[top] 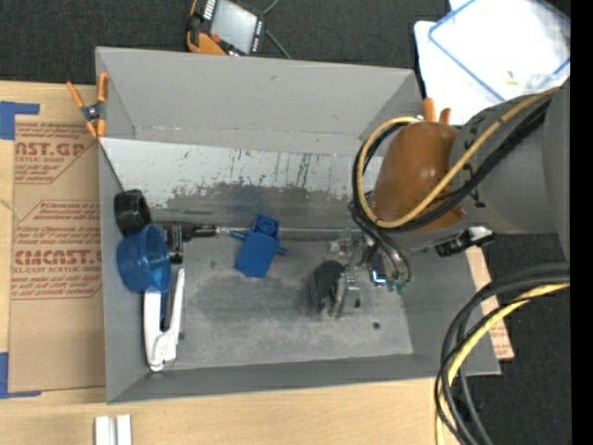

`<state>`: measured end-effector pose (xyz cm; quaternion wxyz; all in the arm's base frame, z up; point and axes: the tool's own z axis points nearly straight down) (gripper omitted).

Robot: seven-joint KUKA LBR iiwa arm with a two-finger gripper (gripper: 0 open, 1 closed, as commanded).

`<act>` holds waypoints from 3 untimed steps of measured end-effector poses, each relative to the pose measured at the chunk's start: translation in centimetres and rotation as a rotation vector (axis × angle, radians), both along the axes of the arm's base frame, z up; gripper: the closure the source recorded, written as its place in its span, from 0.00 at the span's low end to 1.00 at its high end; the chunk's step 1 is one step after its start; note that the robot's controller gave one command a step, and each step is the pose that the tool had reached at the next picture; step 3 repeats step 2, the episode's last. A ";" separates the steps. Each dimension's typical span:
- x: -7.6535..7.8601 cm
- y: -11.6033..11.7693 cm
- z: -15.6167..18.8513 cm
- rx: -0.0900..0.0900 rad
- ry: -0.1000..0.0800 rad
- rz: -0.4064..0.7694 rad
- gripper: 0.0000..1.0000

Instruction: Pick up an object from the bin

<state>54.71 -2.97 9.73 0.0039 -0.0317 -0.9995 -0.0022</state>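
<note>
At right-centre of the bin floor, gripper point(345, 293) sat low, just beside a dark grey rounded lump point(324, 284); open or closed, couldn't tell. Blocky blue plastic piece point(257, 248) lay mid-floor; blue cup point(142, 260) & white handle point(159, 327) at left. Bin point(269, 327): scuffed grey metal.

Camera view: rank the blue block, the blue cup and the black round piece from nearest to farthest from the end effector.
1. Blue block, mid-bin, just left of the end effector.
2. Blue cup, against the left wall.
3. Black round piece, far-left corner, just behind the cup.
</note>
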 end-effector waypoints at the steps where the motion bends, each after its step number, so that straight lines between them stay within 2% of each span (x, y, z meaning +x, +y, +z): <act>1: -5.7 0.4 -2.4 0.000 0.004 -0.006 1.00; 2: -0.5 0.4 8.2 0.000 -0.009 0.020 1.00; 3: -0.5 0.4 8.2 0.000 -0.009 0.020 1.00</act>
